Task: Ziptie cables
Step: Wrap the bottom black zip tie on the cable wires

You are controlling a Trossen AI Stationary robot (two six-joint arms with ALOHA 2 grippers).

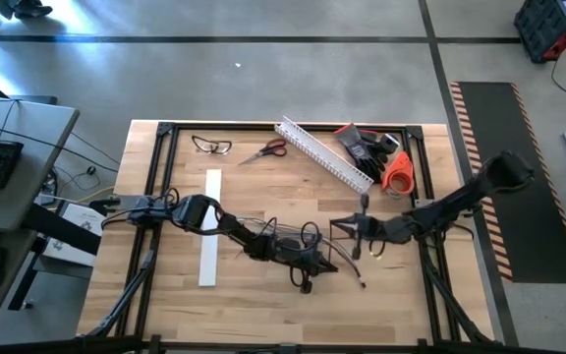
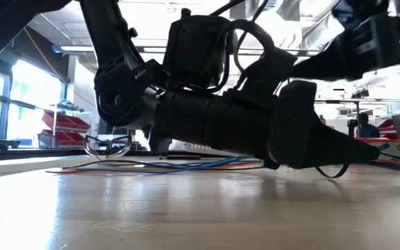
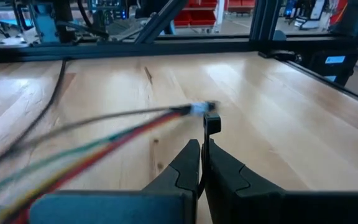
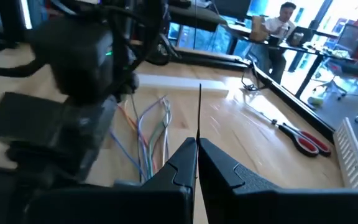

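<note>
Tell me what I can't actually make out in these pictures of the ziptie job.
- High view: where the cables lie under the left gripper; the arm covers them.
- Low view: the left arm crosses the frame and hides part of what is behind it.
- Left wrist view: the cables are blurred; the ziptie end is cut short by the fingers.
- Right wrist view: the right gripper pinches a thin strip; its lower end is hidden.

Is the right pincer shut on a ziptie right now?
Shut on one. In the right wrist view the right pincer has its dark fingers pressed together, and a thin stiff dark ziptie strip stands straight out from between them.
</note>
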